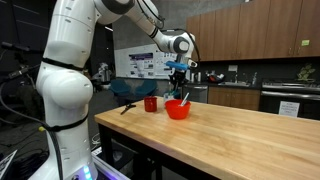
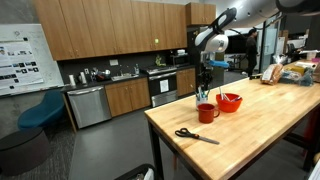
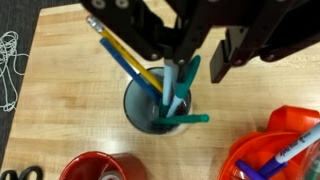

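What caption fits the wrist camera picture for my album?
Robot fingers hover over a whitish cup of pencils and markers, beside a red mug and red bowl.

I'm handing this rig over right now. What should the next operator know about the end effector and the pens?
End effector: directly over the whitish cup, fingers either side of the teal markers; whether it grips one cannot be told.
In the cup: yellow pencil and the teal markers.
Done: the red bowl beside the cup holds a marker.
Left: the pens in the cup.
Red mug and scissors sit apart on the table.
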You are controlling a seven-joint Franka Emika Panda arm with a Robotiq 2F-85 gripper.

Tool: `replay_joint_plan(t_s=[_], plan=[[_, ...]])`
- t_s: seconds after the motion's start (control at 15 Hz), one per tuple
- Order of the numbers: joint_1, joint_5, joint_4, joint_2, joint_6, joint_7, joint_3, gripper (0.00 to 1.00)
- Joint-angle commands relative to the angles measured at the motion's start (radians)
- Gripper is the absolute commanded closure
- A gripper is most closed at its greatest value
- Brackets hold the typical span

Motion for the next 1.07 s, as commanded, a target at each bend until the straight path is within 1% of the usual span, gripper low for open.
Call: replay_joint_plan(t_s=[0.0,0.07,0.13,0.47,0.73,1.0], plan=[[-0.019,0.007,-0.005,-0.012,0.003,-0.014,0.015,0.99],[-0.018,0.008,-0.006,-0.015,0.002,-0.014,0.015,1.00],[-0.017,0.008,-0.006,-0.019,0.001,-0.014,0.016,0.97],[-0.014,0.001,-0.023,-0.047,-0.004,-0.014,0.016,0.97],[-0.010,-0.009,-0.050,-0.112,-0.008,-0.024,0.015,0.97],[-0.006,-0.026,-0.089,-0.197,0.013,-0.043,0.007,0.97]])
